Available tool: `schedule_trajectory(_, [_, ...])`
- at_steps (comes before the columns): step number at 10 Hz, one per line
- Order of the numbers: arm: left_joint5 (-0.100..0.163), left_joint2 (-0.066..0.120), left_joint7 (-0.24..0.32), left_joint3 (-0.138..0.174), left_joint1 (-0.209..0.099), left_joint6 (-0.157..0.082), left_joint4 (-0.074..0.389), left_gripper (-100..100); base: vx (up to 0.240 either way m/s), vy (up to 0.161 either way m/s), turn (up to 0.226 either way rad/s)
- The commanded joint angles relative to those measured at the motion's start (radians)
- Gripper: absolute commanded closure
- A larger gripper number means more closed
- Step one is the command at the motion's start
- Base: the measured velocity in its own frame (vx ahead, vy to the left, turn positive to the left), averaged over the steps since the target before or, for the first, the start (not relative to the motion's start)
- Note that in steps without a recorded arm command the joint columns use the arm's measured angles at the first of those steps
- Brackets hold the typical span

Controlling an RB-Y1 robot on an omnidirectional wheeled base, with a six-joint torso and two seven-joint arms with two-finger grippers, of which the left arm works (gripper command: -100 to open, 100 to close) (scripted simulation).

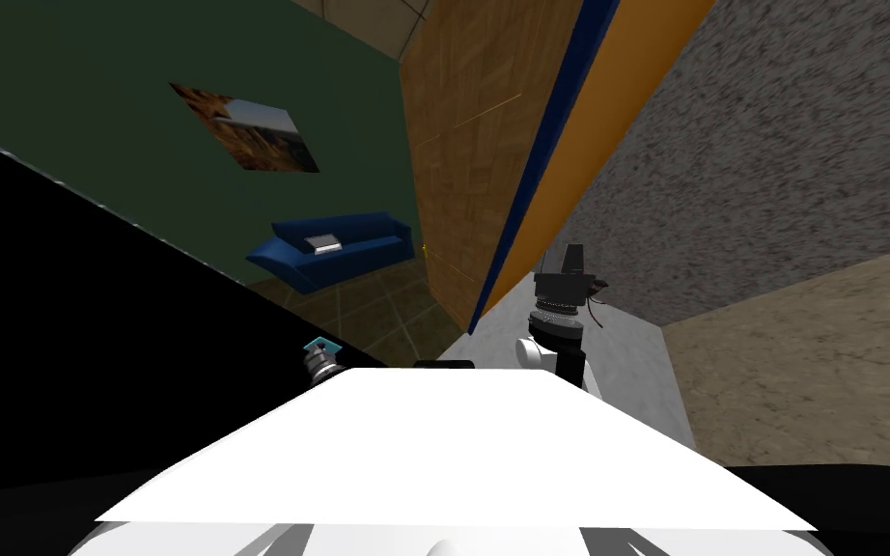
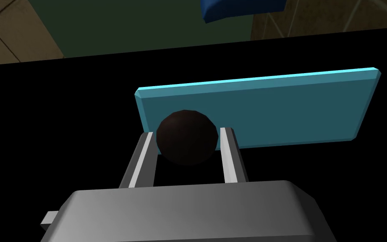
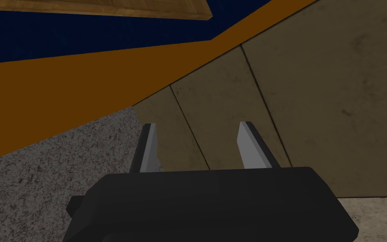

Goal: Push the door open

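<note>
The left gripper (image 2: pixel 187 132) is clenched on a dark round knob (image 2: pixel 187 143), one finger flush against each side. Just past the fingertips the knob sits on a flat teal plate (image 2: pixel 281 109) that stretches well off to one side of the gripper. Around the plate is a black area (image 2: pixel 62 105). The head view gives the left gripper (image 1: pixel 322 355) as a small shape with a teal fleck at its tip, against the same black area (image 1: pixel 67 319); the wrist view adds the knob.

The right gripper (image 3: pixel 197 126) is released, its fingers apart with nothing between them. Beyond the fingertips lie a beige tiled surface (image 3: pixel 314 105) and a rough speckled grey wall (image 3: pixel 62 168), neither touching it. In the head view the right gripper (image 1: pixel 573 259) stands raised near the foot of that grey wall (image 1: pixel 771 145).

Further ahead of the right gripper an orange band (image 3: pixel 62 92) runs beside the blue edge (image 3: pixel 62 38) of the doorway. The head view shows the black door standing open, with the doorway's blue edge (image 1: pixel 540 164) towards the right gripper. Between the door and the wooden wall there is open floor (image 1: pixel 385 309).

Farthest off, a blue sofa (image 1: pixel 332 249) stands against a green wall (image 1: pixel 96 97) that carries a picture (image 1: pixel 245 127). A corner of the sofa (image 2: pixel 243 8) also shows beyond the left gripper.
</note>
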Motion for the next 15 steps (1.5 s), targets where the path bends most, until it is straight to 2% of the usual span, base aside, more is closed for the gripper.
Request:
schedule_trajectory(1, [0.016, 0.025, 0.007, 0.016, 0.011, -0.020, 0.036, 100, 0.139, 0.066, -0.020])
schedule_trajectory(3, [0.057, 0.030, 0.006, 0.044, 0.043, -0.021, 0.028, 100, 0.177, 0.092, -0.043])
schedule_trajectory(5, [0.057, 0.030, 0.006, 0.044, 0.043, -0.021, 0.028, 100, 0.103, 0.039, 0.007])
schedule_trajectory(6, [0.073, 0.031, 0.005, 0.054, 0.055, -0.021, 0.025, 100, 0.059, 0.054, -0.055])
schedule_trajectory(8, [0.073, 0.031, 0.005, 0.054, 0.055, -0.021, 0.025, 100, 0.047, 0.021, -0.007])
schedule_trajectory(9, [0.096, 0.033, 0.005, 0.069, 0.072, -0.021, 0.021, 100, 0.107, 0.035, -0.041])
schedule_trajectory(10, [0.096, 0.033, 0.005, 0.069, 0.072, -0.021, 0.021, 100, 0.116, 0.038, -0.016])
schedule_trajectory(11, [0.117, 0.035, 0.004, 0.083, 0.089, -0.021, 0.018, 100, 0.150, 0.064, -0.035])
schedule_trajectory(15, [0.161, 0.038, 0.003, 0.112, 0.122, -0.022, 0.010, 100, 0.179, 0.076, -0.015])
